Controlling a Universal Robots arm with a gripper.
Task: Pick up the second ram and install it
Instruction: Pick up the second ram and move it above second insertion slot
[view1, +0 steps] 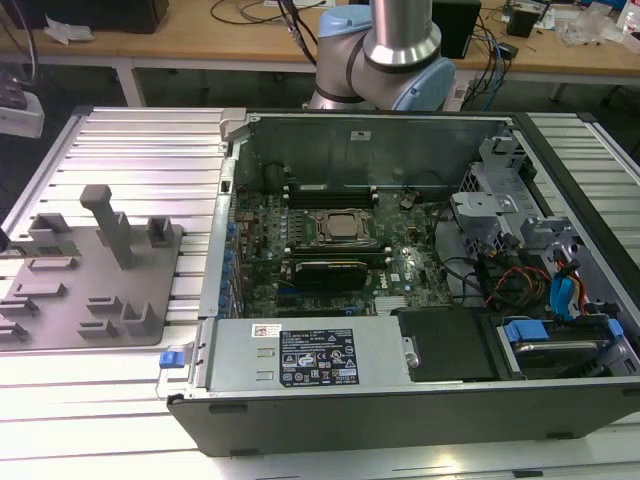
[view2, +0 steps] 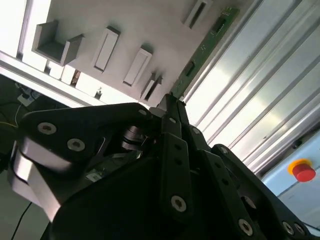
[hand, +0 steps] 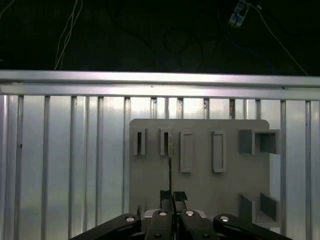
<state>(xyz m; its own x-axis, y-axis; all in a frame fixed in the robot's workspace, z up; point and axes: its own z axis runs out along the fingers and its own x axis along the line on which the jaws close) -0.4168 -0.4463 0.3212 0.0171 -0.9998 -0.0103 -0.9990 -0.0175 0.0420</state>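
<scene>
Black pincer (view2: 172, 102) links crowd both wrist views. The fingertips are pressed together on one end of the second ram (view2: 202, 50), a thin, long green circuit-board stick with small dark chips that juts straight out from the tips. In the first wrist view the stick is edge-on, a dark sliver.

Beyond it lies the flat grey fixture plate (hand: 200, 190) with its slotted holders (hand: 186, 150). The stick's free end lines up with one of them, and whether it is clear of that holder cannot be told. Under the plate runs the ribbed aluminium counter (hand: 60, 150). Farther off, in the exterior view, the plate sits at the exterior view's left, well apart from the open black computer case (view1: 400, 410). Inside the case, long black memory slots (view1: 330, 190) lie just beside the silver CPU socket (view1: 335, 228).

The weak point is probably the hold itself. The stick is pinched at one end only, so most of its length hangs free and any knock could pivot it between the tips. If the free end sits in the holder, a tilted pull could bind it. On the way across, the case wall could catch it — and a stick that has turned in the grip would meet its slot askew and jam instead of seating.
</scene>
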